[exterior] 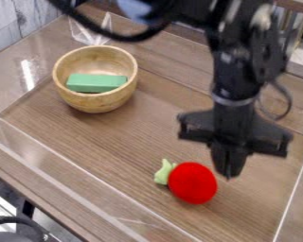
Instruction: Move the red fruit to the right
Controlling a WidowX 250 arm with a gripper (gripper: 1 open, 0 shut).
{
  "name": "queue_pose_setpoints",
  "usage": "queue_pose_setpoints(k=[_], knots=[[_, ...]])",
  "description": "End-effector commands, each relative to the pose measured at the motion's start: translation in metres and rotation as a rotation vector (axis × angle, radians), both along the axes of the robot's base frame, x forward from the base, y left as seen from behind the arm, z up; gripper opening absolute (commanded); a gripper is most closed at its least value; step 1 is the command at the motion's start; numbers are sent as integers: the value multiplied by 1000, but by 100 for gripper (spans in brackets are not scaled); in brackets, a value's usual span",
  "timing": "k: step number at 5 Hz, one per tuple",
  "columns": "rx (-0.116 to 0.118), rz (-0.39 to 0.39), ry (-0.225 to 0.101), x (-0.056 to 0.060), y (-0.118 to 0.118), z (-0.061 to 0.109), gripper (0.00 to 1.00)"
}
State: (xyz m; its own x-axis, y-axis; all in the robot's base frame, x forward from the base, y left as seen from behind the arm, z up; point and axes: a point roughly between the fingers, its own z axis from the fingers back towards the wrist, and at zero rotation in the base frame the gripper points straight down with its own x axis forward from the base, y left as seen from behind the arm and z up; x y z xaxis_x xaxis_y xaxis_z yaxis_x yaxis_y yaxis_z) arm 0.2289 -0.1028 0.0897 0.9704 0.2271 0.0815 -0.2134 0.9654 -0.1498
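From my station I saw the gripper [233,171] pointing straight down with its fingers pinched together on nothing, its tip hanging just to the right of the red fruit [192,183] and a little above it, with no contact that I could make out. The fruit sat on the wooden table [65,142] toward the front edge, its green leaf pointing left, well apart from the bowl [96,78] with the green block [96,83]. I judged that the fruit lay on the gripper's left, so any push rightward would have to begin from the fruit's far, leaf side.
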Motion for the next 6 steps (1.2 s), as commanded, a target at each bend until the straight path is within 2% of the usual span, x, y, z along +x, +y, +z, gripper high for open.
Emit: queue_pose_setpoints(k=[1,2,3,5,6], knots=[[-23,-11,-73,9,4,30,0],[-12,21,-59,-8,6,32,0],[-7,53,-50,-22,7,40,0],[1,90,-33,-20,2,30,0],[4,79,-28,-21,0,26,0]])
